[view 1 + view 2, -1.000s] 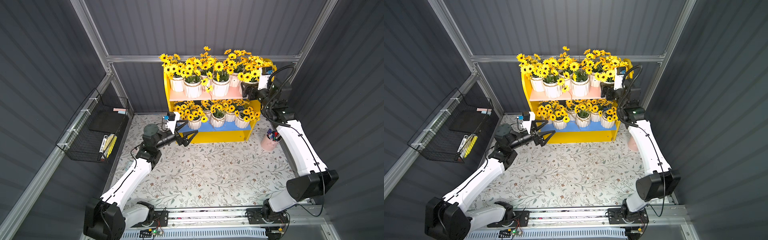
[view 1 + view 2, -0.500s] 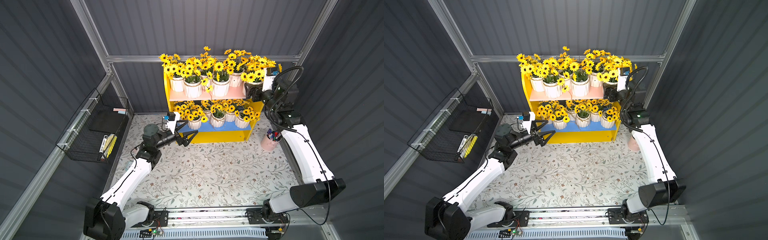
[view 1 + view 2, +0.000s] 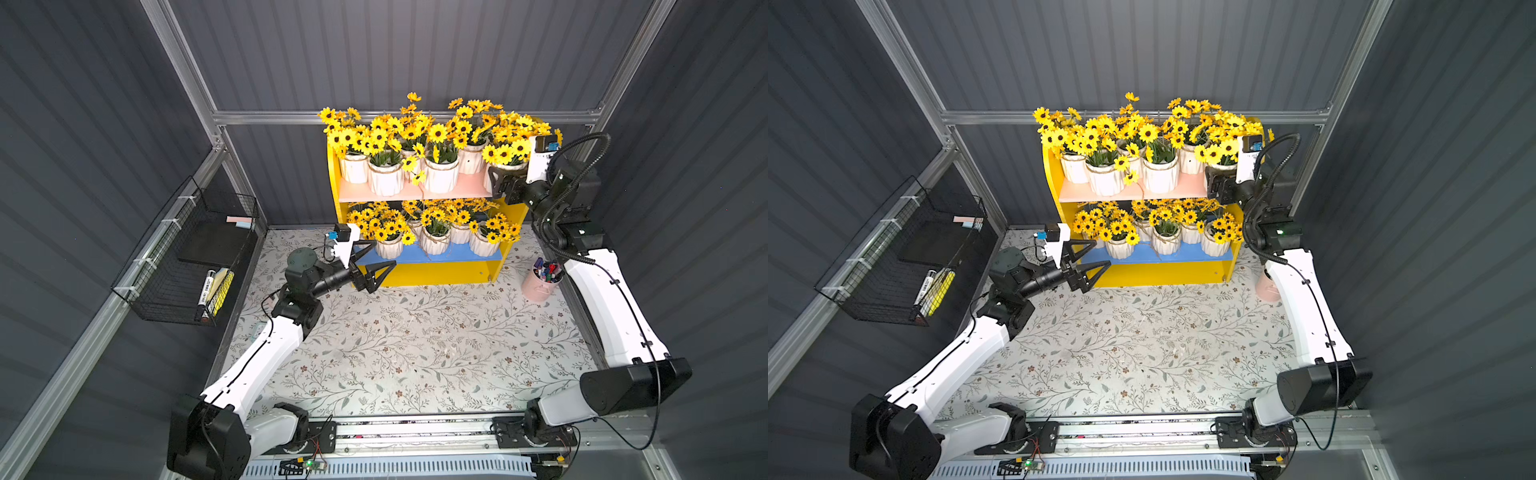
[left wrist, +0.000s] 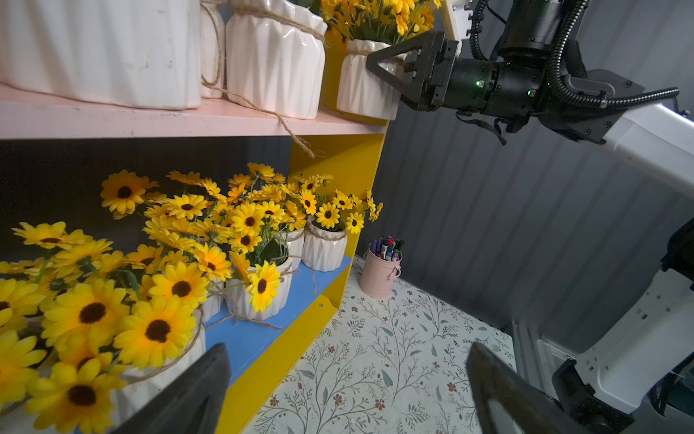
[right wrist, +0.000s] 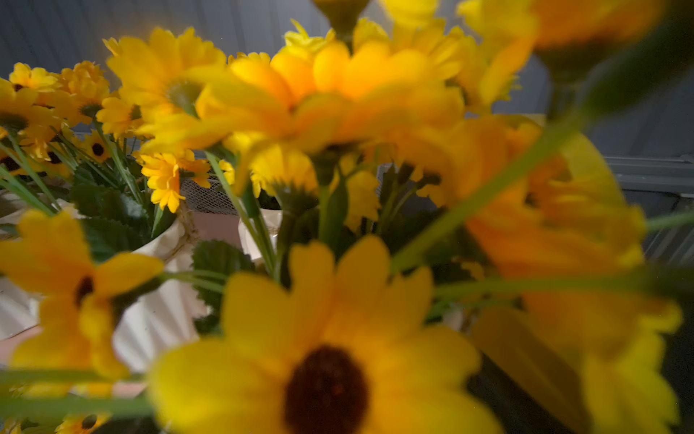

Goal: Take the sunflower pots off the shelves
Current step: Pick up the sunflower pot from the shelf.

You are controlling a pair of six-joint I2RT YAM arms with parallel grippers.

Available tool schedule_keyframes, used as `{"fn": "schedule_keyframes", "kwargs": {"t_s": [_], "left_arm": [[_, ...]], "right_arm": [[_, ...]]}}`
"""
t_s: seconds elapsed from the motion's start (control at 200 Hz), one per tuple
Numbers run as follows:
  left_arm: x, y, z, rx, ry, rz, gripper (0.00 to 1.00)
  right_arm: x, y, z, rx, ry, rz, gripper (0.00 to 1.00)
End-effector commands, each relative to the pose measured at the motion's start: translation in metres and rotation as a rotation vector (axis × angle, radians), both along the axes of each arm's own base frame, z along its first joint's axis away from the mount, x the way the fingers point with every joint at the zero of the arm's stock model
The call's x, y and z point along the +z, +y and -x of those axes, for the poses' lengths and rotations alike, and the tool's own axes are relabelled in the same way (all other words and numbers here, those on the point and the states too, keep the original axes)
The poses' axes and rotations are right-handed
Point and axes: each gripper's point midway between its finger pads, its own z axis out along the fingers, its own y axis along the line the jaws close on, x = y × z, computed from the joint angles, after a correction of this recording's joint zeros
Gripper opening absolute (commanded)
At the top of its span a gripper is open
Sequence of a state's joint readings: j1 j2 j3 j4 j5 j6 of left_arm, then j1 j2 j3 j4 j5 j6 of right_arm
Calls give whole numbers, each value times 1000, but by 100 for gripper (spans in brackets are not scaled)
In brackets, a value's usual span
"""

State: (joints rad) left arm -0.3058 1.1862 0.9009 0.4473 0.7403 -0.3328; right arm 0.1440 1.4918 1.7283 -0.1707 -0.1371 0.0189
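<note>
Edging outward from the shelves (image 3: 436, 272), the right gripper (image 3: 496, 185) is clamping the end sunflower pot (image 4: 360, 90), which needs lifting level past neighbouring blooms (image 3: 469, 124); the left gripper (image 3: 384, 254) is hanging spread.

Pink pen cup (image 3: 539, 287) — black wire basket (image 3: 160, 286)

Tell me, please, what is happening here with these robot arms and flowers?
Two robot arms are at a yellow two-tier shelf unit full of white ribbed sunflower pots. The right gripper straddles the end pot on the pink upper board; whether it grips is unclear. The left gripper, jaws open, hovers beside the blue lower board. No pot stands on the floral mat yet.
</note>
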Motion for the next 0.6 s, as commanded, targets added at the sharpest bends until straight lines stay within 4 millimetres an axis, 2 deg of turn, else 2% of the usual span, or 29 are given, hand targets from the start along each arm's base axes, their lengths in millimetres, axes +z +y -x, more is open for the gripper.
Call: {"fn": "schedule_keyframes", "kwargs": {"t_s": [0.0, 0.285, 0.47, 0.595], "left_arm": [[1, 2, 0, 10, -13, -9, 99], [1, 6, -6, 61, -17, -17, 99], [3, 11, -11, 104, -20, -18, 100], [3, 21, -18, 188, -13, -15, 99]], "right_arm": [[53, 7, 29, 54, -169, -35, 0], [59, 22, 58, 120, -198, -44, 0], [51, 46, 75, 191, -190, -41, 0], [42, 66, 91, 233, -187, -22, 0]]}}
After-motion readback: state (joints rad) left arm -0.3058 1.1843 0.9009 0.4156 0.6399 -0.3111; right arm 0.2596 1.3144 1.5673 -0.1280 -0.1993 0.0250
